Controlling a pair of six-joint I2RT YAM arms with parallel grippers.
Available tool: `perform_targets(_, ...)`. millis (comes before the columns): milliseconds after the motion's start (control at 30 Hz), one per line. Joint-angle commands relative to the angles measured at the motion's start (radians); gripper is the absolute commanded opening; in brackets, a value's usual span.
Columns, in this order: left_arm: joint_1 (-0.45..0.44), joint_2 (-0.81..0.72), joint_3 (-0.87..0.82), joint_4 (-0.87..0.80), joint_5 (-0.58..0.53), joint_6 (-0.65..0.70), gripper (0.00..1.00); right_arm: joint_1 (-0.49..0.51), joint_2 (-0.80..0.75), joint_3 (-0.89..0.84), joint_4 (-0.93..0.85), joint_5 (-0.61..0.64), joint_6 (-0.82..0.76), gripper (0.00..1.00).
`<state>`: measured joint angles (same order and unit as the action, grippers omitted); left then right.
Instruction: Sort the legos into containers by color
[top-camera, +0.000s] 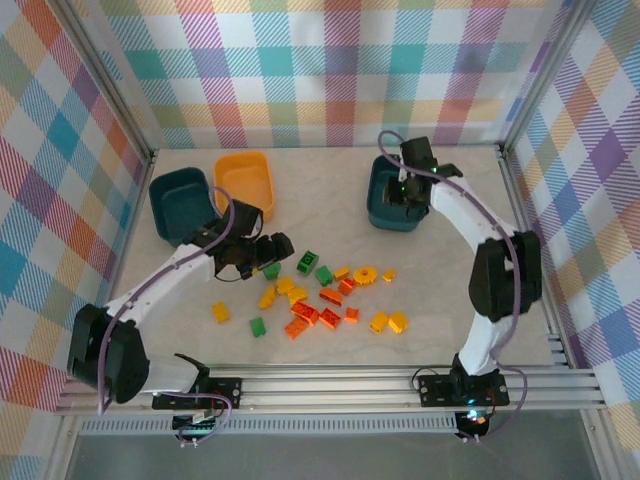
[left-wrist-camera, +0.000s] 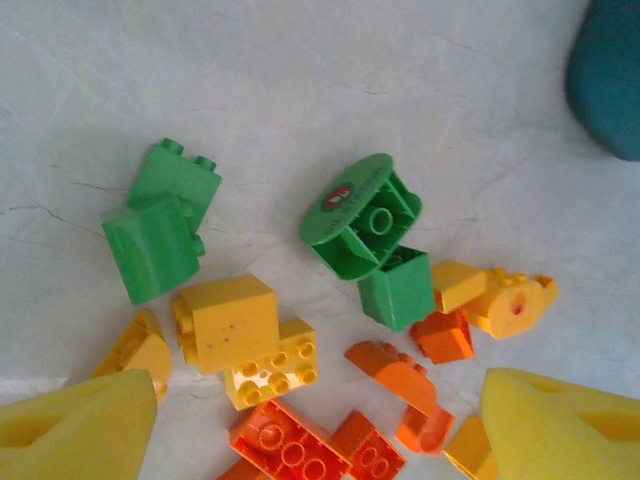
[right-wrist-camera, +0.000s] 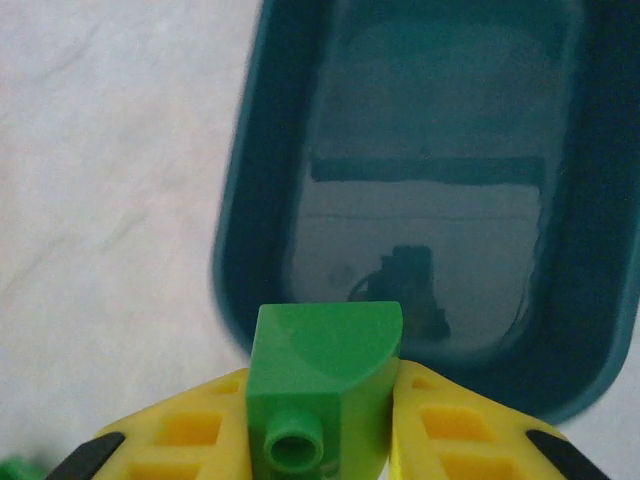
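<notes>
Loose legos (top-camera: 320, 295) in orange, yellow and green lie scattered mid-table. My left gripper (top-camera: 262, 252) hovers open over their left end; its yellow fingers (left-wrist-camera: 80, 430) flank a yellow block (left-wrist-camera: 225, 320), orange bricks (left-wrist-camera: 290, 445) and green bricks (left-wrist-camera: 160, 235), touching none. My right gripper (top-camera: 405, 190) is shut on a green lego (right-wrist-camera: 325, 385) with a rounded top. It holds the brick just over the near rim of the right teal tub (right-wrist-camera: 430, 230), whose visible inside holds nothing.
At the back left stand a second teal tub (top-camera: 180, 205) and a yellow-orange tub (top-camera: 245, 180), side by side. A round green piece (left-wrist-camera: 365, 215) lies on its side among the bricks. Checkered walls close in the table on three sides.
</notes>
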<state>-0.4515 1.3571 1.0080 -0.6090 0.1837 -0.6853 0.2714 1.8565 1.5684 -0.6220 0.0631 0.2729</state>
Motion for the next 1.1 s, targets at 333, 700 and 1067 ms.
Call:
perform_targets(333, -0.09, 0.319, 0.258, -0.194, -0.113, 0.233, 0.81, -0.057, 0.338, 0.439, -0.202, -0.063, -0.015, 0.51)
perform_targets(700, -0.134, 0.403, 0.351, -0.187, -0.135, 0.323, 0.8, -0.005, -0.1, -0.076, 0.049, -0.049, 0.067, 0.56)
perform_targets(1067, -0.194, 0.524, 0.427, -0.178, -0.22, 0.398, 0.75, 0.014, -0.358, -0.449, 0.079, -0.098, 0.08, 0.57)
